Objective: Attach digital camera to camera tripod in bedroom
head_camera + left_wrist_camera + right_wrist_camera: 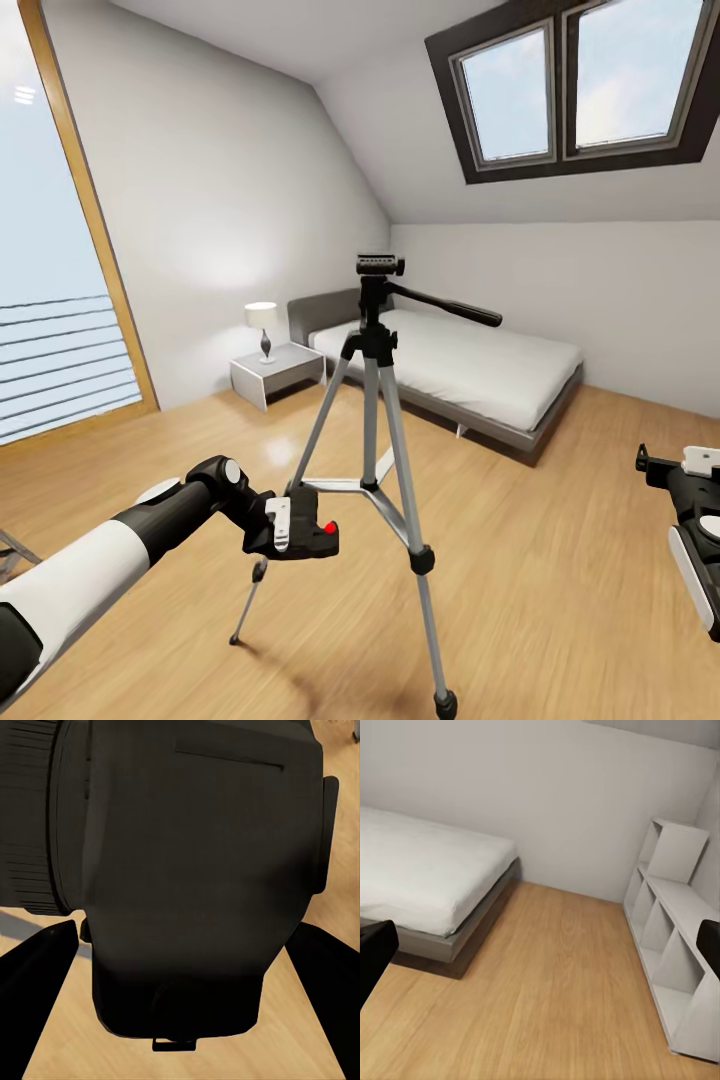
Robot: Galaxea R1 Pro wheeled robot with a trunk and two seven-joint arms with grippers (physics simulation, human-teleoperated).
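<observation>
A light wood floor (560, 560) is carrying everything in the room. The camera tripod (380, 440) is standing upright on it near the middle, its three silver legs spreading out and its black feet resting on the boards. Beyond the tripod, a low grey bed (470, 385) with a white mattress is sitting on the floor against the far wall. Just beside the bed's head, a grey nightstand (275, 375) is standing on the floor and bearing a small lamp (263, 328) on its top. In the right wrist view, a white open shelf unit (671, 937) is resting on the floor along the side wall, well apart from the bed.
</observation>
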